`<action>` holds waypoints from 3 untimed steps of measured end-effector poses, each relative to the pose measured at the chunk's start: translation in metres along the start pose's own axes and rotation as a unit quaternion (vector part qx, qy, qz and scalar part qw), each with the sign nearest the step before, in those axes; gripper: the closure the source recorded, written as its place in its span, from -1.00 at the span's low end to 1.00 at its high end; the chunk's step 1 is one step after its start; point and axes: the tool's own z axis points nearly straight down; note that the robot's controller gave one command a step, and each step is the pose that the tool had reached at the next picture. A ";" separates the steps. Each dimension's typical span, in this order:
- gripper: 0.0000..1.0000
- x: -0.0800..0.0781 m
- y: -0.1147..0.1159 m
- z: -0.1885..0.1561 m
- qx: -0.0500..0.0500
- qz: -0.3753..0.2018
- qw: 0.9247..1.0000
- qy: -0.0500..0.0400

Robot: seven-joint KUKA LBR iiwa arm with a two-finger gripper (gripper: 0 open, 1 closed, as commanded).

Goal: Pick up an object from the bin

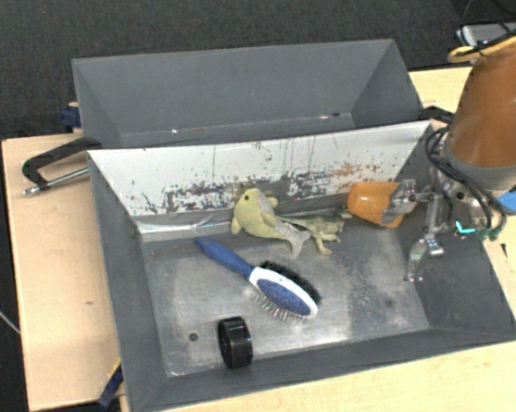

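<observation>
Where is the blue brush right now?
In the camera view, the blue brush lies near the middle of the bin floor, just below the yellow soft toy and up-right of the black round cap.

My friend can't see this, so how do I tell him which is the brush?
Find the grey metal bin; near the middle of its floor lies a blue-and-white plastic hairbrush. It sits between the yellow soft toy at the back and the black round cap in front. Only it has a long handle and bristles.
</observation>
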 end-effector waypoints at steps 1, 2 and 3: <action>-1.00 -0.031 0.074 0.064 -0.001 -0.084 0.996 -0.002; -1.00 -0.044 0.155 0.060 0.000 -0.231 0.973 -0.006; -1.00 -0.013 0.123 0.020 0.002 -0.338 0.941 -0.004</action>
